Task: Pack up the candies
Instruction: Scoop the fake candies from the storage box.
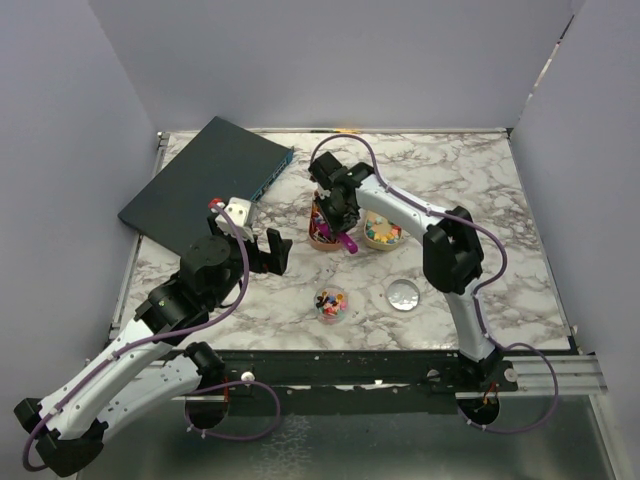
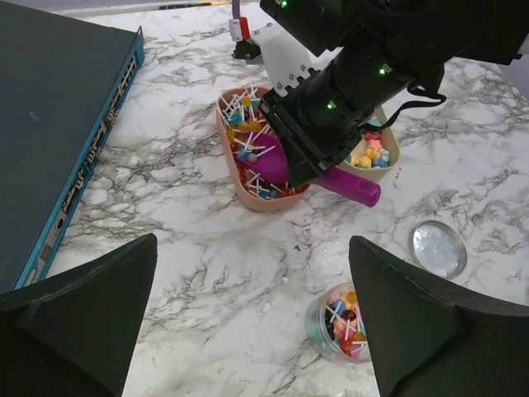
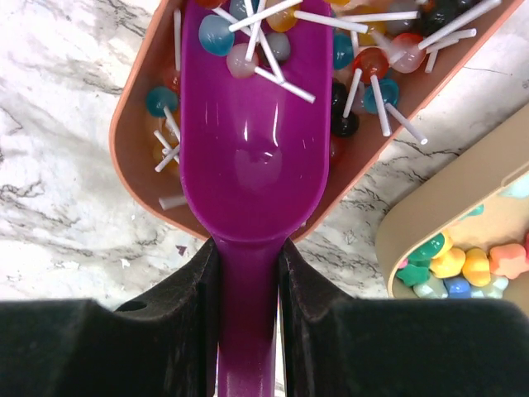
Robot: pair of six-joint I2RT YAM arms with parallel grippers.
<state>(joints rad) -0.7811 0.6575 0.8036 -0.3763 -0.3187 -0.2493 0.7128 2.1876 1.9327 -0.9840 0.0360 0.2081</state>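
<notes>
The candies are small coloured balls on white sticks (image 3: 370, 73), heaped in an orange oval tray (image 1: 320, 236) (image 2: 228, 162) (image 3: 130, 141). My right gripper (image 1: 336, 214) (image 3: 248, 273) is shut on the handle of a purple scoop (image 3: 256, 124) (image 2: 350, 185). The scoop's bowl lies in the tray with a few candies on it. A small clear jar (image 1: 331, 303) (image 2: 340, 321) holds several candies. My left gripper (image 1: 272, 250) (image 2: 252, 322) is open and empty, high over the table just left of the jar.
A tan tray (image 1: 381, 236) (image 2: 390, 154) (image 3: 450, 198) of star-shaped sweets stands right of the orange one. The jar's round lid (image 1: 403, 294) (image 2: 438, 248) lies right of the jar. A dark flat box (image 1: 208, 185) (image 2: 50, 124) lies at the back left.
</notes>
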